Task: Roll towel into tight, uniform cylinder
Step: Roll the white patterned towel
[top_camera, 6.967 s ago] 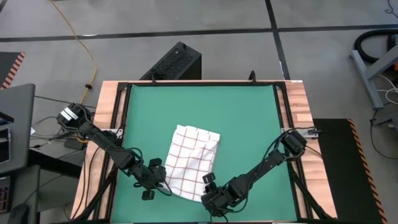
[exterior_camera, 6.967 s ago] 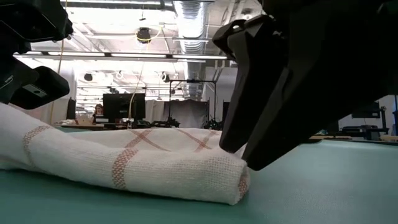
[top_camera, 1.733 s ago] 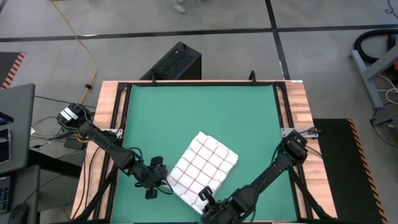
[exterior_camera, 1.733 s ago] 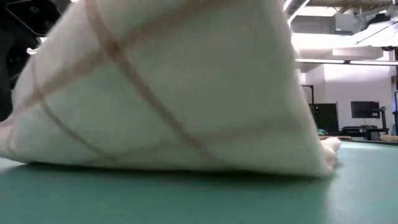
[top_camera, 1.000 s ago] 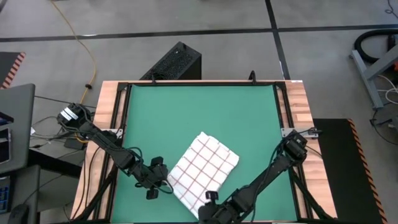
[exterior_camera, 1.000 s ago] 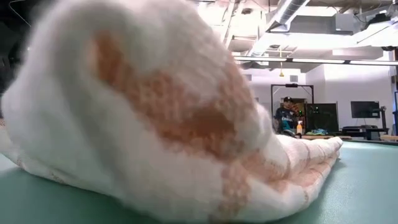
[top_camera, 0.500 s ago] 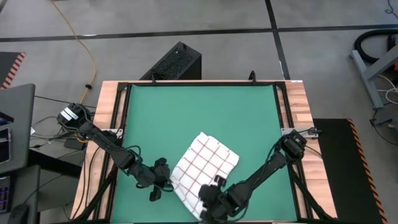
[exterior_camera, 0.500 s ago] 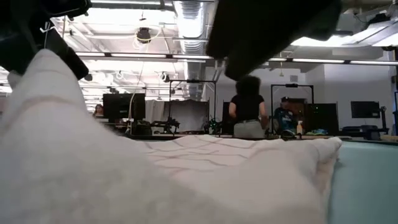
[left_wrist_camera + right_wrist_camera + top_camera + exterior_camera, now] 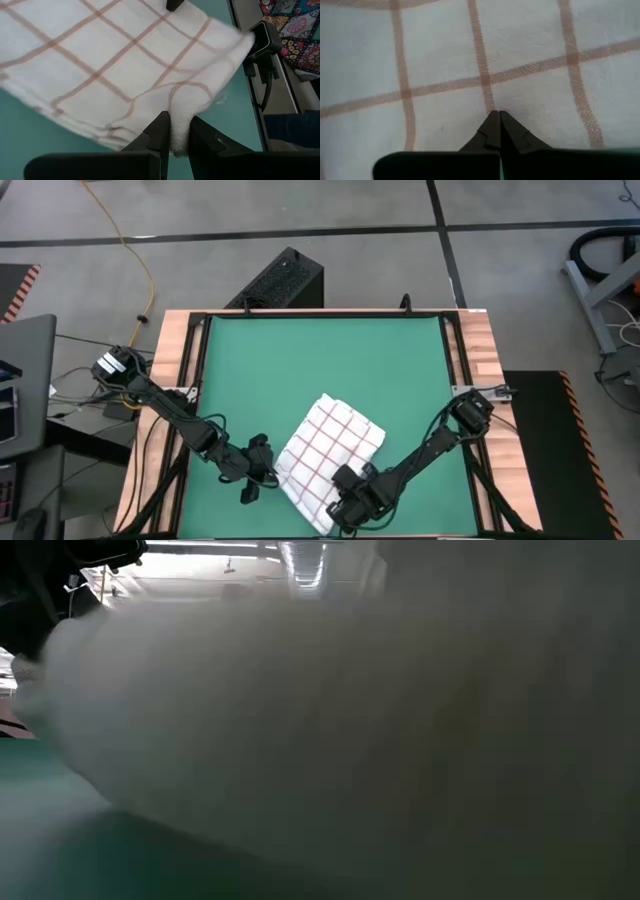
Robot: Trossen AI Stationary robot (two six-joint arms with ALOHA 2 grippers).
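Observation:
The towel (image 9: 330, 452), white with a red-brown grid, lies folded and slantwise on the green mat (image 9: 300, 360), near the table's front edge. In the low view the towel (image 9: 330, 730) fills most of the picture as a white blur. My left gripper (image 9: 264, 471) is at the towel's left corner and is shut on it (image 9: 178, 140). My right gripper (image 9: 347, 486) stands over the towel's near right part with its fingers shut (image 9: 496, 118). They point at the cloth's top face. My left gripper pinches a bunched fold at the towel's edge (image 9: 180, 117) between its two fingers, near the left corner. It comes in low from the table's left. The rest of the towel lies spread beyond the fingers. My right gripper has its shut fingertips (image 9: 492, 125) at the towel's top face (image 9: 485, 75). No fold shows between them. I cannot tell whether they touch the cloth.
Black rails and a wooden frame (image 9: 180, 380) border the mat. The mat's far half is bare green. A black camera mount (image 9: 265, 40) stands at the table's near edge, close to the towel.
My right gripper has moved only a little, and now stands over the towel's near right part. My left gripper has gone slightly toward the towel's left corner. In the low view the towel has come to fill most of the picture.

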